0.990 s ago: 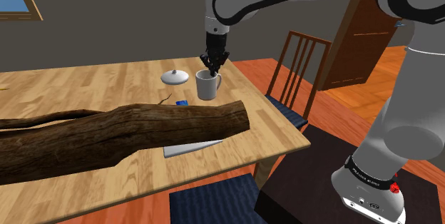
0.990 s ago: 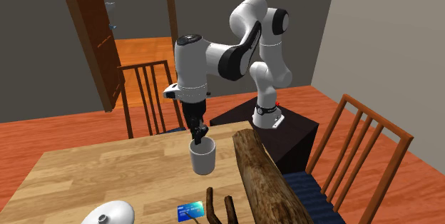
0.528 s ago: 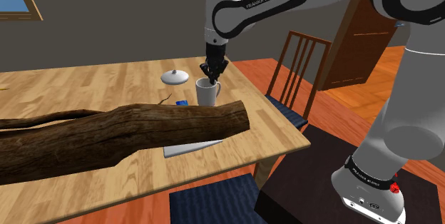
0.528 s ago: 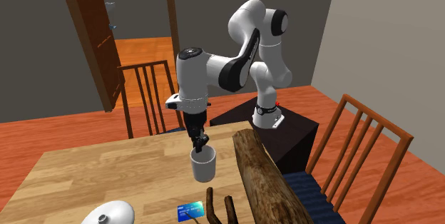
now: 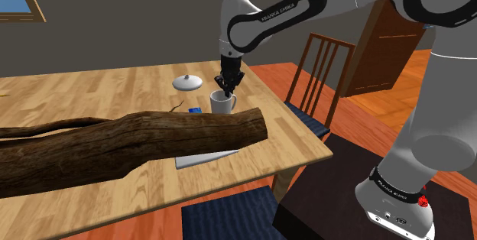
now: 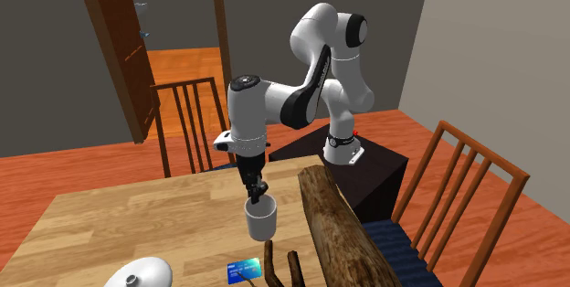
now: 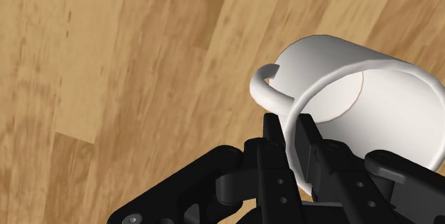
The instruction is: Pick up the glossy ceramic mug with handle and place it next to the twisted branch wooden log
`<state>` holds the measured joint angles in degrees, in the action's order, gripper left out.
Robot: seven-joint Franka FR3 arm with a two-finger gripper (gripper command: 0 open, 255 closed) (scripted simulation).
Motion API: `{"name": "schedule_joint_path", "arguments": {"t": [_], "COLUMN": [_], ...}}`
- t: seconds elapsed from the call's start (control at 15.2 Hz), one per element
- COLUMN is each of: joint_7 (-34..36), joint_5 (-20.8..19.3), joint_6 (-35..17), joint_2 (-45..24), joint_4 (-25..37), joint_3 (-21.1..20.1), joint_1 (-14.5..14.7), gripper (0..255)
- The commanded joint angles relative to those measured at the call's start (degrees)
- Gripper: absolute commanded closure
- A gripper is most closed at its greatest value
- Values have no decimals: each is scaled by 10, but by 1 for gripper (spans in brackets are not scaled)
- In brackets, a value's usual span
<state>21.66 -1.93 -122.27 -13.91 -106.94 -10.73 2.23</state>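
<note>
White glossy mug with loop handle (image 5: 222,104) (image 6: 261,222) (image 7: 371,87): centre of the shoulder view, just above the log's thick end; lower centre of the second exterior view, just left of the log. I cannot tell whether its base touches the table.
Black two-finger gripper (image 5: 227,91) (image 6: 257,196) (image 7: 289,144): pointing down onto the mug's rim.
Fingers (image 7: 272,140): clamped on the mug's wall beside the handle, one inside, one outside.
Twisted brown bark log (image 5: 137,143) (image 6: 343,235): lying across the shoulder view's lower left.
Light wooden table (image 5: 92,93) (image 6: 110,230): carries the log, lid and card.
White domed lid (image 5: 187,82) and blue card (image 5: 194,109): near the mug, not touching it.
</note>
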Motion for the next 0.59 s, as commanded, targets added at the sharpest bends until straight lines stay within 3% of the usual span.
{"name": "schedule_joint_path", "arguments": {"t": [0.0,0.26,0.33,0.53], "joint_7": [0,0,0,0], "joint_5": [0,0,0,0], "joint_6": [-1,-1,-1,-1], "joint_2": [-1,-1,-1,-1], "joint_4": [0,0,0,0], "joint_3": [0,0,0,0], "joint_1": [0,0,0,0], "gripper": [255,255,0,0]}}
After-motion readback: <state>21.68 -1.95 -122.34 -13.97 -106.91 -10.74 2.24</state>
